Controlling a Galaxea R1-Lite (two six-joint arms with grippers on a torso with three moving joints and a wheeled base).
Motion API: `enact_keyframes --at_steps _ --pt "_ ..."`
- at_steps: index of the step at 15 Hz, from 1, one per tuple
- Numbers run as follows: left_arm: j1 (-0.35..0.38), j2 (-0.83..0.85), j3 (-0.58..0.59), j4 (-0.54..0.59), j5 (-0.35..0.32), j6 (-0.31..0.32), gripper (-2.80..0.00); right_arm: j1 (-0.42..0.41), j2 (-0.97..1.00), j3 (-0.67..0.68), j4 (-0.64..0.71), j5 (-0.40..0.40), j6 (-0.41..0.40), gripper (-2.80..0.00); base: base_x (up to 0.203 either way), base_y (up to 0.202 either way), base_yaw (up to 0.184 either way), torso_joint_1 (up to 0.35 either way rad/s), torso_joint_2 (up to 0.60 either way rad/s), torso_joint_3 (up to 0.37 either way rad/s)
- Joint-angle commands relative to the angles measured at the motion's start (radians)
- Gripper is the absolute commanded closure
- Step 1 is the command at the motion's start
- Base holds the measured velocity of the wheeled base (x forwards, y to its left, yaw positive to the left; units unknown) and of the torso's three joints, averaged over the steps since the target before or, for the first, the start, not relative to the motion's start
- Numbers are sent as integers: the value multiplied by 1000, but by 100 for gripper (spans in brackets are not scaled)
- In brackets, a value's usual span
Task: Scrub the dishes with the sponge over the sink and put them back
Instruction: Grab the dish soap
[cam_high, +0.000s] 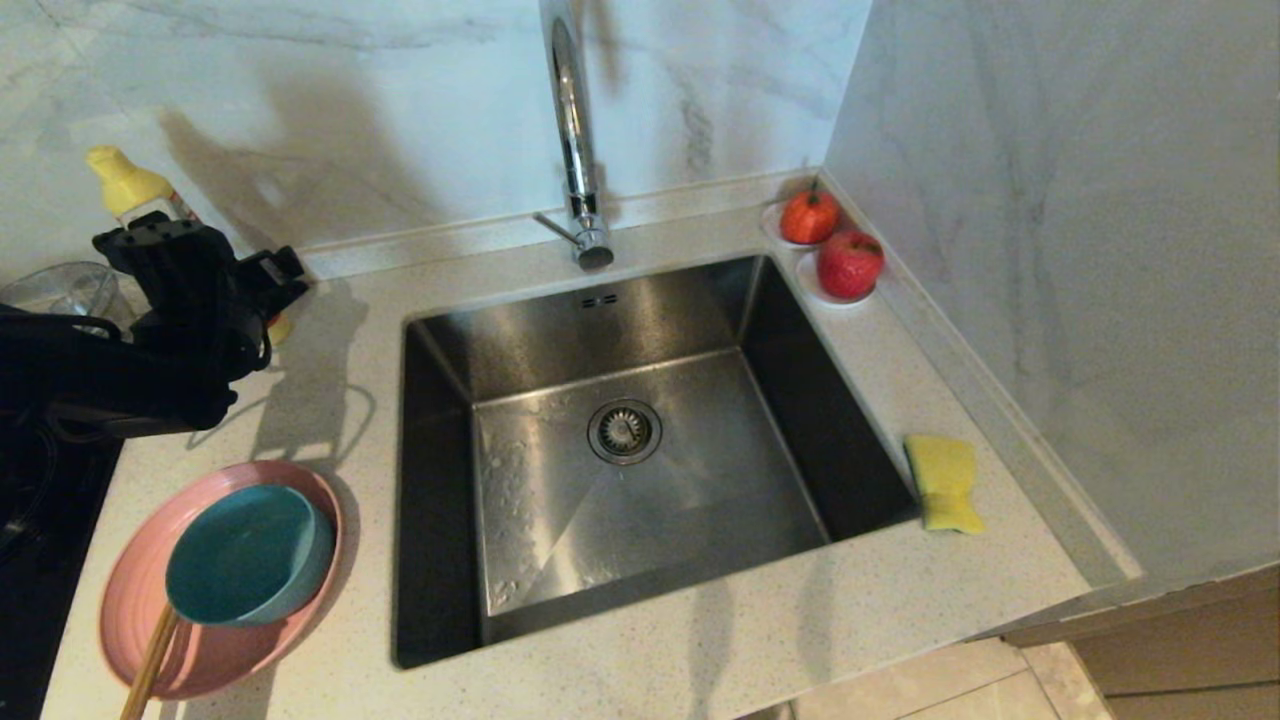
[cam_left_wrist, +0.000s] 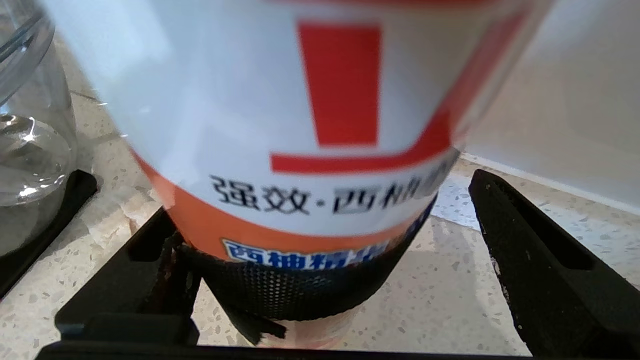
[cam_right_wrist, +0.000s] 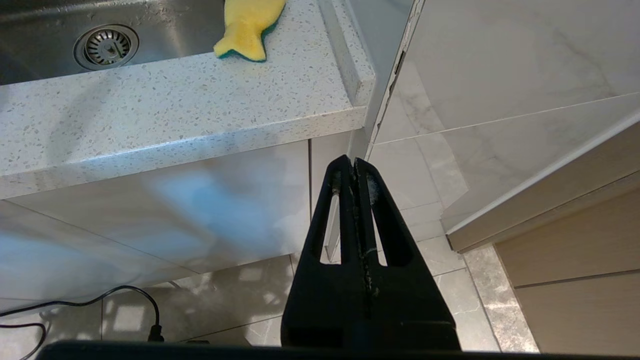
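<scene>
I have my left gripper (cam_left_wrist: 320, 280) up at the back-left corner of the speckled stone counter (cam_high: 700, 640), its two black fingers (cam_left_wrist: 540, 270) spread wide on either side of a white detergent bottle with a red and orange label and a yellow cap (cam_left_wrist: 300, 125). The bottle stands between the fingers; one finger is clearly apart from it, and I cannot tell whether the other touches. Just beside this gripper, on its outer side, sits a clear glass bowl (cam_high: 60, 290).

Nearer to me than the gripper, the wide matte pink round plate (cam_high: 130, 630) lies on the counter with the smaller teal-blue bowl (cam_high: 245, 555) resting in it, and a pair of wooden chopsticks (cam_high: 150, 665) lies across the plate's near edge. The large square stainless-steel sink (cam_high: 620, 480) is to the gripper's right, wet-looking with its round drain strainer (cam_high: 624, 431) in the floor and the tall chrome tap (cam_high: 575, 140) behind it.

The yellow foam sponge with a pinched waist (cam_high: 943, 483) lies on the counter at the sink's far right rim, green layer facing down, well apart from the left gripper.

My right gripper (cam_right_wrist: 356, 170) hangs below counter level in front of the cabinet, fingers pressed together on nothing.
</scene>
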Motion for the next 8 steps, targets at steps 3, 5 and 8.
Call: enact_keyframes --at_steps 3,5,8 --pt "1 16 4 -6 5 -2 -280 0 -1 1 0 0 1 0 0 0 0 0 0 0" --pt "1 28 7 -6 25 -6 -280 1 -1 0 0 0 0 0 0 0 0 0 0 0" --pt "1 32 2 -6 26 -10 -280 1 -1 2 0 0 1 0 0 0 0 0 0 0"
